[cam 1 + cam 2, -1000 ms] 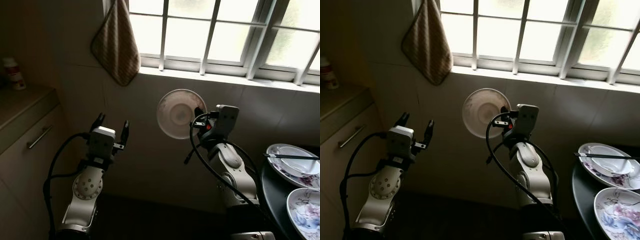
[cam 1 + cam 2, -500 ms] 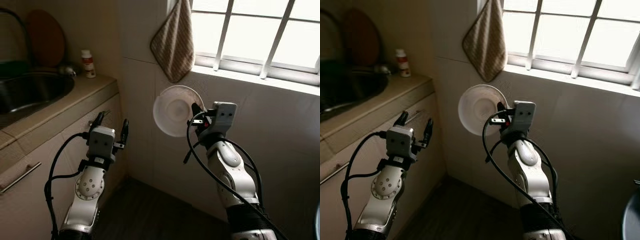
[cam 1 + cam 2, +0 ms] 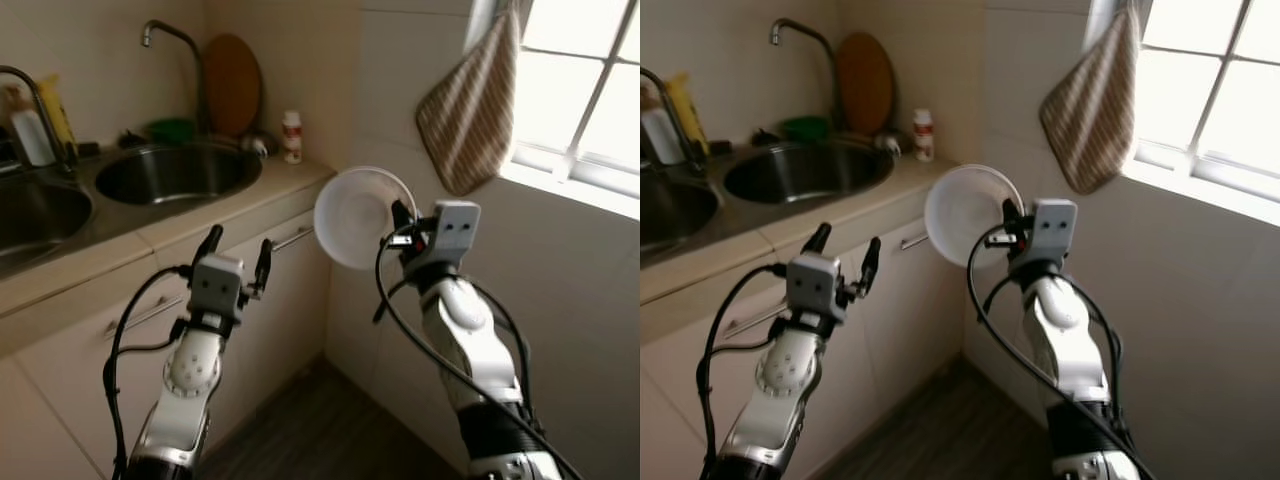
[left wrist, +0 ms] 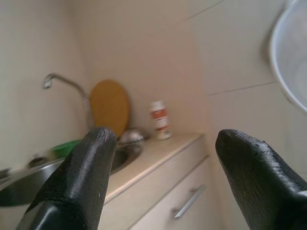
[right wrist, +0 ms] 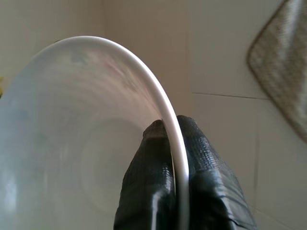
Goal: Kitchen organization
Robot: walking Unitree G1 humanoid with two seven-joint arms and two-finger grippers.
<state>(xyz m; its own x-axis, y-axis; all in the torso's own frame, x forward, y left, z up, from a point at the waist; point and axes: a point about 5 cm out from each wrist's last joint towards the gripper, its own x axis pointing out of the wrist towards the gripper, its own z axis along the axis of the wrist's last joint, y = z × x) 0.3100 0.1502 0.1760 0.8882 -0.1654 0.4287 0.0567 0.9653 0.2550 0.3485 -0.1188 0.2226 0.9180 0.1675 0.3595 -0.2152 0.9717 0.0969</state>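
Observation:
My right gripper (image 3: 399,218) is shut on the rim of a white bowl (image 3: 356,217), held on its side in the air at chest height; its black fingers (image 5: 148,187) pinch the bowl (image 5: 86,139) edge in the right wrist view. My left gripper (image 3: 237,255) is raised and open, nothing between its fingers (image 4: 81,182). Ahead on the left, a steel sink basin (image 3: 175,172) with a tap (image 3: 170,45) sits in a beige counter (image 3: 240,205).
A round wooden board (image 3: 231,84) leans behind the sink beside a small white bottle (image 3: 291,136). Drawers with bar handles (image 3: 290,240) run under the counter. A striped towel (image 3: 470,110) hangs by the window (image 3: 585,90) on the right. Dark floor (image 3: 330,440) lies below.
The camera has turned left: the window and towel slid right, and the sink and counter came into view. Both arms have turned with it, bowl still held.

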